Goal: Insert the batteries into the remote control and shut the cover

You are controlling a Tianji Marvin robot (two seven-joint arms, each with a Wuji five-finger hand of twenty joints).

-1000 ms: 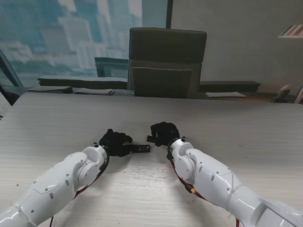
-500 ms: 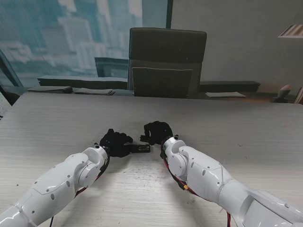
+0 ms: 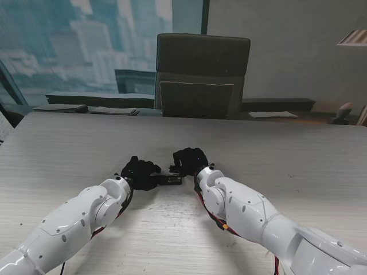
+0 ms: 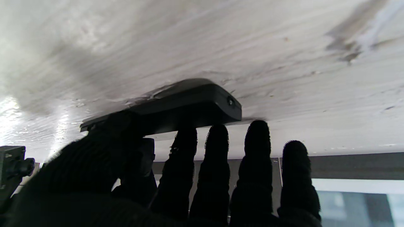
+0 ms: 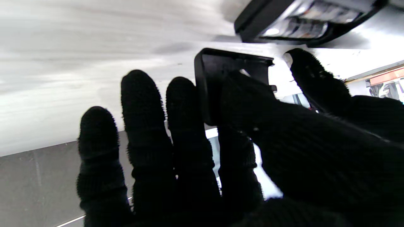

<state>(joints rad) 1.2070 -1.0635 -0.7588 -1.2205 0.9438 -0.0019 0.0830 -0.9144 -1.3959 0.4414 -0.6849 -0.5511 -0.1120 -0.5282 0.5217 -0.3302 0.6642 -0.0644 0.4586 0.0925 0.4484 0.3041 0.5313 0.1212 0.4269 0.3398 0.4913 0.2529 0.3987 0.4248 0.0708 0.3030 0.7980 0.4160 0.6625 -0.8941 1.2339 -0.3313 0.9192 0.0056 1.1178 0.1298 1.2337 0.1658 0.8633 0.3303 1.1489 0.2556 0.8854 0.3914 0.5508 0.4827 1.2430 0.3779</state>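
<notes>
Black-gloved right hand, pinching the cover, has shifted left to the remote control steadied mid-table under the left hand; closing looks imminent.

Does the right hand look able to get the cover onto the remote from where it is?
Probably yes: the right hand holds the cover just short of the remote, nothing between them.

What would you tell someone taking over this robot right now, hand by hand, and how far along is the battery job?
Left hand: shut on the remote control, pinning it to the table.
Right hand: shut on the battery cover, carried between thumb and fingers, close to the remote's open end.
Done: batteries sit in the open compartment, as the right wrist view shows.
Left: line the cover up with the compartment, slide it shut, let go.
</notes>
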